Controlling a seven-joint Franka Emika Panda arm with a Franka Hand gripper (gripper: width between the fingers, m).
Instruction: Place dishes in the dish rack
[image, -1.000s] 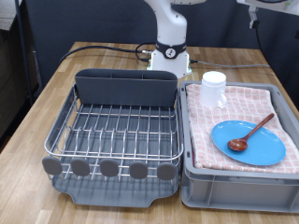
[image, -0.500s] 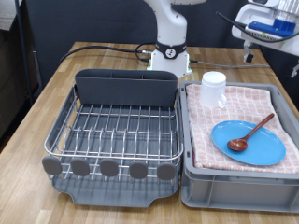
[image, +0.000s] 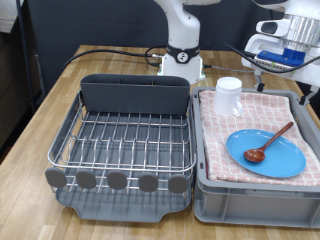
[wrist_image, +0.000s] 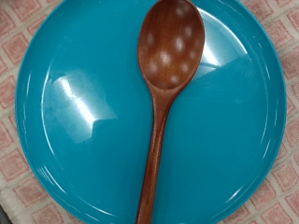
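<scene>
Dishes all sit in the grey tub (image: 205, 205) at the exterior view's right, on its pink checked cloth (image: 215, 135); none has reached the rack (image: 120, 150), whose wire grid and utensil box (image: 135, 95) hold nothing that we can see. The plate (image: 266, 153) lies flat toward the tub's near end, with the spoon (image: 270, 141) across it, bowl resting on the plate and handle running off over the rim toward the exterior view's top right. The cup (image: 229, 96) stands upside down at the tub's far corner, apart from the plate.

We judge the work to be at its first step, the approach to a first dish. Our gripper (image: 283, 62) hangs high at the exterior view's top right, above the tub's far end and well clear of everything. The fingers are wide apart there, the jaws open, and the wrist view shows no fingertips; nothing is seen held.

That wrist view looks straight down on the plate (wrist_image: 75, 112) with the spoon (wrist_image: 163, 93) filling the middle, so the spoon seems the likeliest target. We reckon the pick calls for a descent onto the slim handle, jaws set across its width, and enough care that the spoon does not skid on the glossy plate.
</scene>
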